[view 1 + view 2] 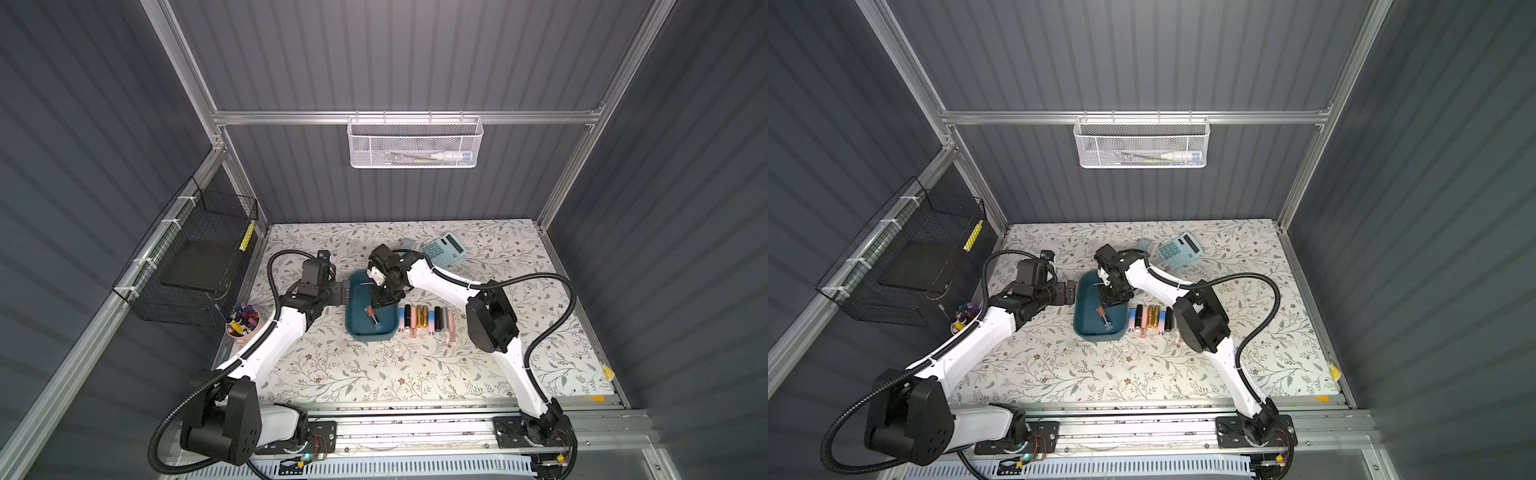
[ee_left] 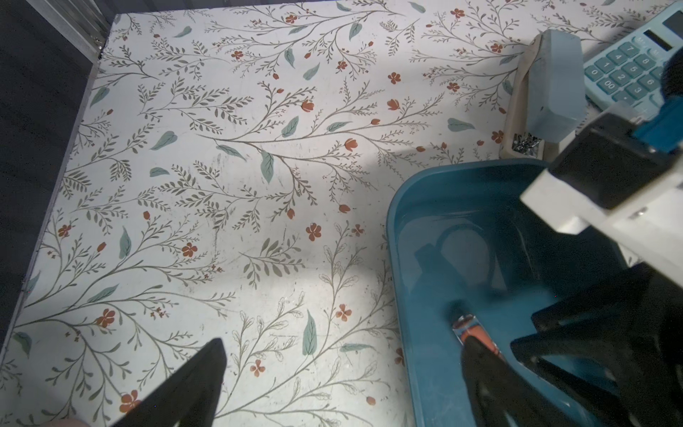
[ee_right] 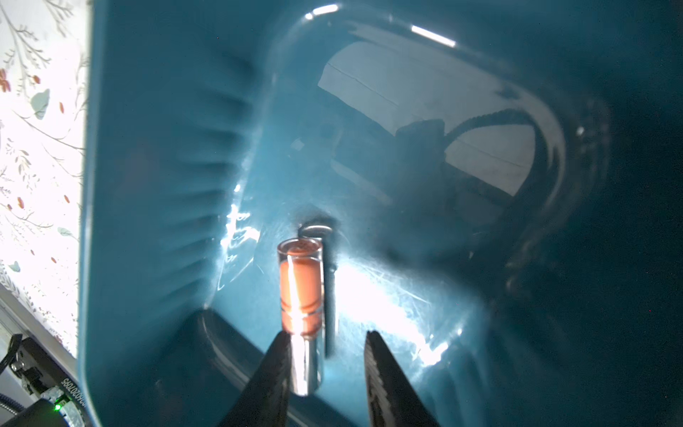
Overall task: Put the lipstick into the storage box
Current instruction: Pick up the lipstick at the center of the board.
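Observation:
The teal storage box (image 1: 360, 297) (image 1: 1087, 297) (image 2: 425, 258) (image 3: 166, 148) sits mid-table. A lipstick (image 1: 372, 316) (image 1: 1104, 316) (image 2: 468, 327) (image 3: 300, 292) with a clear orange body and silver cap lies on the box floor. My right gripper (image 1: 377, 304) (image 1: 1108, 302) (image 3: 325, 334) reaches down into the box, open. The silver cap rests against one finger, and a clear gap separates it from the other. My left gripper (image 1: 343, 293) (image 1: 1070, 293) (image 2: 343, 344) is wide open at the box's left rim, with one finger outside and the other over the box.
Several lipsticks (image 1: 424, 318) lie in a row just right of the box. A blue calculator (image 1: 442, 249) and a pale stapler (image 2: 547, 92) lie behind it. A pink cup (image 1: 243, 324) of small items stands at the left. Black wire basket (image 1: 195, 257) and white mesh basket (image 1: 415, 143) hang on the walls.

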